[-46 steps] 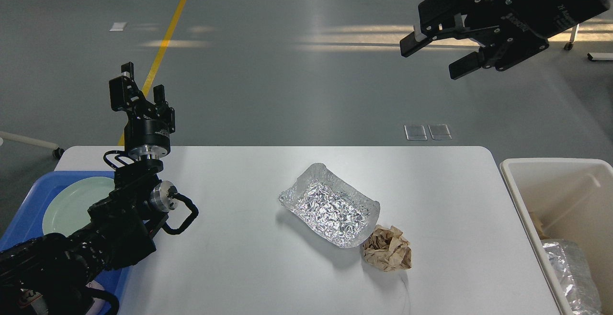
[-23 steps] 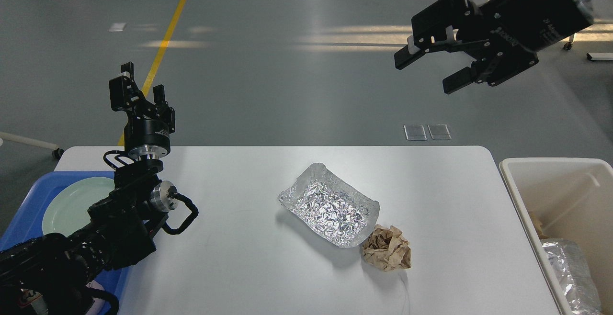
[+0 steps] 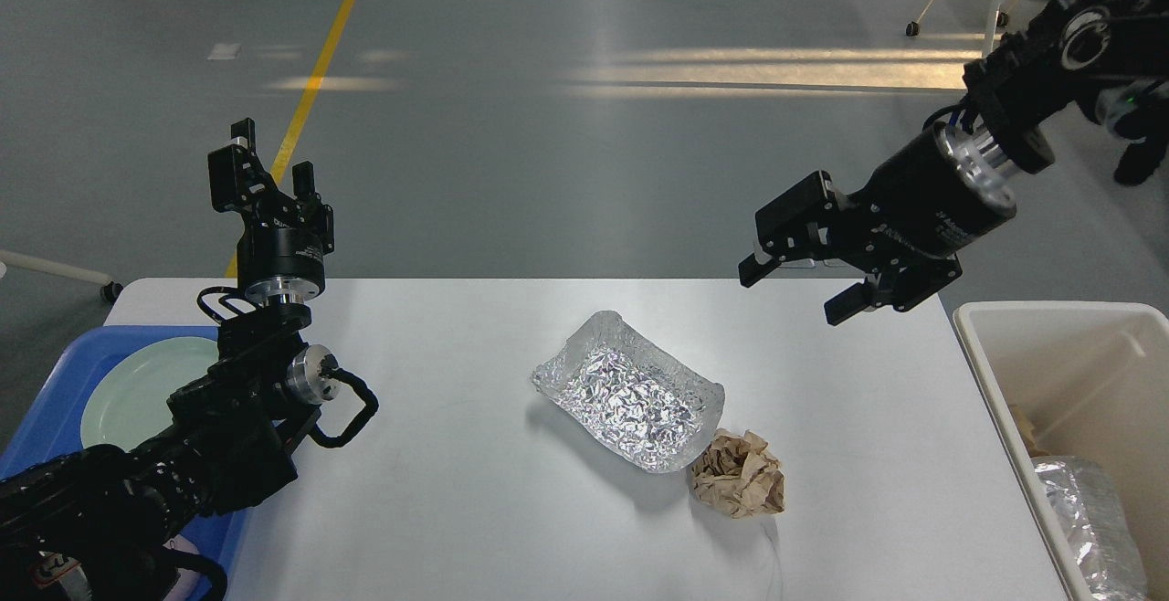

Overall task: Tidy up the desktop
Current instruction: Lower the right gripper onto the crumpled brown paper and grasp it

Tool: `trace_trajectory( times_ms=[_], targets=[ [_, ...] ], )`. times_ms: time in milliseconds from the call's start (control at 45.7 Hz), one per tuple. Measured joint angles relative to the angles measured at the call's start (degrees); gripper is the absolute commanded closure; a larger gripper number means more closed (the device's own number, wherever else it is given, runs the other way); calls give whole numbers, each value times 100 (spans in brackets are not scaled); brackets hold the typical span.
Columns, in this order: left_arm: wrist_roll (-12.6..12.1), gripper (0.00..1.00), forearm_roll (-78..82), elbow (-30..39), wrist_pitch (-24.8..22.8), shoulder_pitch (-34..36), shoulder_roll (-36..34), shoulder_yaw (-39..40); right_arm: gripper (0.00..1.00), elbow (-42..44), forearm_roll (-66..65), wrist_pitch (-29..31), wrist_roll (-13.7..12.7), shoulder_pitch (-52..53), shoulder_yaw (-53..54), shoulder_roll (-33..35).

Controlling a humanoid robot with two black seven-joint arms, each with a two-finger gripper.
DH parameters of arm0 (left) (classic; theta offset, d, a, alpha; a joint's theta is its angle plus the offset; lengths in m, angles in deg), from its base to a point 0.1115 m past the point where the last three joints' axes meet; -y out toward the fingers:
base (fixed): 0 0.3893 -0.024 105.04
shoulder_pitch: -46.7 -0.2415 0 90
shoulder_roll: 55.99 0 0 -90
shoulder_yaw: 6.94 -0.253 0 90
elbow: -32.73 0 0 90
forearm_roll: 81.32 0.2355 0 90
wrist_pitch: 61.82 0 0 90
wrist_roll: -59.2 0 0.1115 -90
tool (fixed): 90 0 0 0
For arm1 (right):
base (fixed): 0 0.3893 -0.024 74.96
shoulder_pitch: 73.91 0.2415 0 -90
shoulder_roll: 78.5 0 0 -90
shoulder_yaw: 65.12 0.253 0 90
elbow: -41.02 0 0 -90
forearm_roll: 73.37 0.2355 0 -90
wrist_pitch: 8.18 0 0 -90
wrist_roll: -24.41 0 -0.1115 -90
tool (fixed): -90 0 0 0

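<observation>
The desktop is a large white tabletop. A crumpled foil tray lies near its middle, and a wad of brown paper touches the tray's near right corner. My right gripper hangs open above the table's far right part, up and to the right of the foil tray, holding nothing. My left gripper points upward over the table's far left corner, open and empty.
A blue tray with a pale green plate sits at the left edge, partly under my left arm. An off-white bin at the right holds foil and brown paper.
My right arm has dropped from high at the upper right down toward the table's far right part, gripper still open. The left arm, foil tray and paper wad have not moved.
</observation>
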Motion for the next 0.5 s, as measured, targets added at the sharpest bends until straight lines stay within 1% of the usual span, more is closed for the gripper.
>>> trace_trajectory(
  times_ms=[263, 503],
  targets=[
    [0, 4, 2, 0, 0, 0, 3, 0, 0, 381, -38, -1013, 9, -1309, 28, -579],
    [0, 4, 2, 0, 0, 0, 2, 0, 0, 836, -193, -1656, 17, -2400, 22, -1075]
  ],
)
